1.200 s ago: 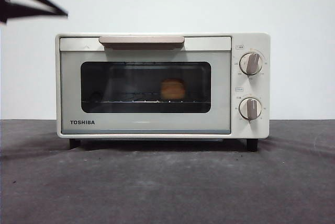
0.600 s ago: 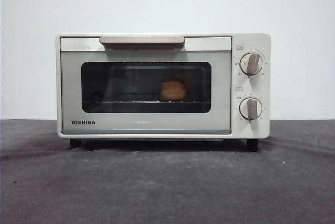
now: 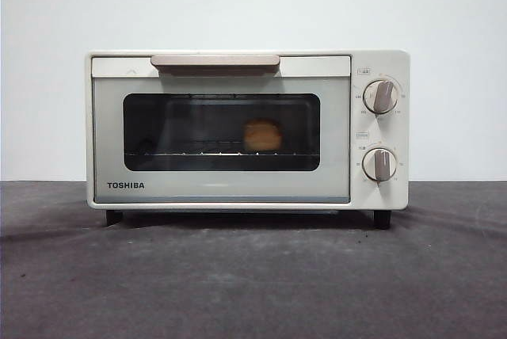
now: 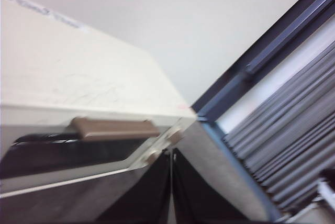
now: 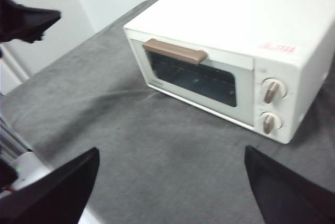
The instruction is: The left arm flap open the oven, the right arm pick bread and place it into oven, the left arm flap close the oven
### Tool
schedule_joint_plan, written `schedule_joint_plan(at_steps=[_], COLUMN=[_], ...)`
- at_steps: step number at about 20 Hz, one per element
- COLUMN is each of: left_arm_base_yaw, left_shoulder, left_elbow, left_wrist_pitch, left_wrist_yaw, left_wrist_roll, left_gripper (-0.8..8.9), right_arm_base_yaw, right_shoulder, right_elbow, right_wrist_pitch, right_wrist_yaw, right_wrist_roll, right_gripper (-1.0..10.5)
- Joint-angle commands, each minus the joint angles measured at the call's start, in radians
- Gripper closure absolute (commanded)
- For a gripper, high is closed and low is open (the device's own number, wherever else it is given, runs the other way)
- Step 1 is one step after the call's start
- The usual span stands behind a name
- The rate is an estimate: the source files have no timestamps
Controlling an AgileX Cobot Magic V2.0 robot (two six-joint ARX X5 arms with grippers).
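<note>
With both arms drawn back from the oven, the scene reads as follows.

Left pincer point(image 4: 171, 182): jaws pressed together to a thin seam, holding nothing; raised above the table and off the oven's handle side. The right wrist view shows it as a dark wedge point(image 5: 26, 20) in the air, well apart from the oven.

Right pincer point(image 5: 172, 192): jaws spread wide, nothing between them; high over the bare cloth, looking down at the oven's front from a distance.

Oven point(image 3: 245, 129): straight ahead of the right pincer's gap and beyond the left pincer's tips; door flush with the body, upright on its black feet.

Handle point(image 3: 215, 61): runs along the door's top edge, nearest part of the oven to the left pincer, not touched.

Bread point(image 3: 262, 135): inside the oven behind the dark window, on the wire rack point(image 3: 186, 153), right of the window's middle; apart from both pincers.

Knobs point(image 3: 380, 96): two, one above the other, beside the door.

Table point(image 3: 253, 283): grey cloth under the oven.
</note>
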Motion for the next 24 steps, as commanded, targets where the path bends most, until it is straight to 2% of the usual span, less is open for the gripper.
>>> schedule_joint_plan(at_steps=[1, 4, 9, 13, 18, 20, 22, 23, 24], left_arm_base_yaw=[-0.002, -0.003, -0.003, -0.003, -0.003, -0.003, -0.003, -0.003, -0.003], left_shoulder=[-0.036, -0.093, -0.206, -0.29, -0.348, -0.35, -0.35, -0.35, -0.35], left_elbow=[0.016, 0.016, 0.016, 0.016, 0.016, 0.016, 0.016, 0.016, 0.016], left_wrist_pitch=[-0.071, -0.135, -0.252, -0.333, -0.415, -0.437, -0.454, -0.455, -0.454], left_wrist_yaw=[-0.069, -0.117, -0.231, -0.31, -0.336, -0.337, -0.337, -0.337, -0.337], left_wrist_roll=[0.118, 0.167, 0.295, 0.351, 0.384, 0.383, 0.38, 0.379, 0.379], left_gripper=[8.04, 8.04, 8.04, 8.04, 8.04, 8.04, 8.04, 8.04, 8.04], right_arm_base_yaw=[0.01, 0.01, 0.01, 0.01, 0.01, 0.01, 0.01, 0.01, 0.01], right_shoulder=[0.004, 0.004, 0.005, 0.005, 0.005, 0.005, 0.005, 0.005, 0.005], right_elbow=[0.009, 0.009, 0.009, 0.009, 0.009, 0.009, 0.009, 0.009, 0.009], right_wrist_pitch=[0.022, 0.024, 0.024, 0.024, 0.024, 0.023, 0.019, 0.016, 0.016], right_wrist_yaw=[0.028, 0.054, 0.076, 0.076, 0.076, 0.076, 0.076, 0.076, 0.076], right_wrist_roll=[-0.06, -0.102, -0.155, -0.182, -0.183, -0.182, -0.182, -0.184, -0.183], right_gripper=[5.1, 5.1, 5.1, 5.1, 5.2, 6.3, 9.0, 9.4, 9.3])
